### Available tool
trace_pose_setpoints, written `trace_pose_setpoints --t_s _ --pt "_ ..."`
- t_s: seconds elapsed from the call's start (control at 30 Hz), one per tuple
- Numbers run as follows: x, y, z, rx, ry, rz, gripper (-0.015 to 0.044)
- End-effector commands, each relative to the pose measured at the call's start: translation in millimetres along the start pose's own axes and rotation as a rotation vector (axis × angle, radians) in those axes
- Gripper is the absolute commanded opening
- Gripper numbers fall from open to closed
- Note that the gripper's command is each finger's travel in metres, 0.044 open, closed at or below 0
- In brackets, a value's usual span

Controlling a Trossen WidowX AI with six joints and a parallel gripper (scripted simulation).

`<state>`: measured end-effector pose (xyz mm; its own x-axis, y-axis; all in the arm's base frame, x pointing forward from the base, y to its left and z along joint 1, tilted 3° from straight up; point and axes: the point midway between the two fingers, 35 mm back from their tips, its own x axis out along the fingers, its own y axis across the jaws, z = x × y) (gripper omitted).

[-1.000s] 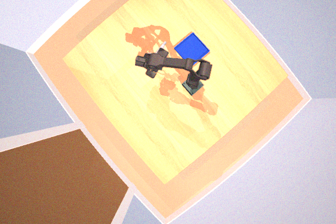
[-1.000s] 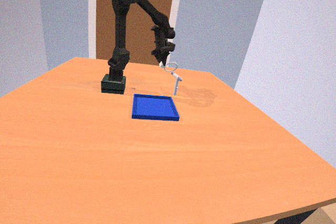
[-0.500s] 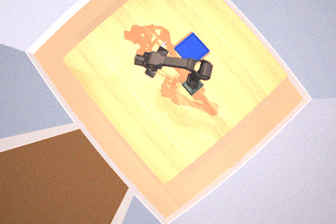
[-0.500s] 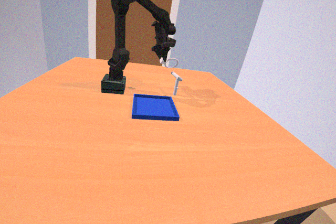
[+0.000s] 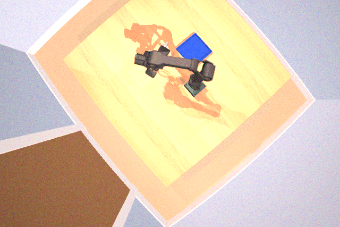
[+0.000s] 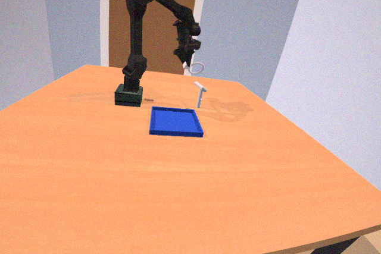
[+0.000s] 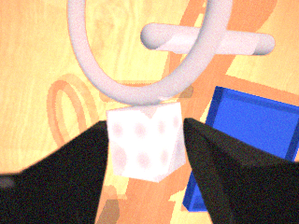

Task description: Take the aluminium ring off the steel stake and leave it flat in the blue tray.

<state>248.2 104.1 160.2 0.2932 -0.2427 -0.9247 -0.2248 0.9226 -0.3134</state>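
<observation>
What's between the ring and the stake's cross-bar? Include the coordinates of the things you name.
Only open air: the exterior view shows a bare gap between the raised ring [image 6: 202, 71] [image 7: 80, 44] and the cross-bar [image 6: 200, 86] [image 7: 187, 39] below it.

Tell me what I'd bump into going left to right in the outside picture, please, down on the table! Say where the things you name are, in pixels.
The robot's dark base [image 5: 201, 87] [image 6: 128, 99], then the blue tray [image 5: 194, 48] [image 6: 175, 122]. I left out the steel stake [image 6: 199, 98], because it stands behind the tray's right end.
</observation>
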Motion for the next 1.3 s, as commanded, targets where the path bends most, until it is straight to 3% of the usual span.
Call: trace_pose_setpoints --t_s 0.0,1.27 --pt "0 -1 9 -0.002 -0.003 -0.007 0.0" --pt "9 -5 70 0.0 -0.008 -0.008 0.0"
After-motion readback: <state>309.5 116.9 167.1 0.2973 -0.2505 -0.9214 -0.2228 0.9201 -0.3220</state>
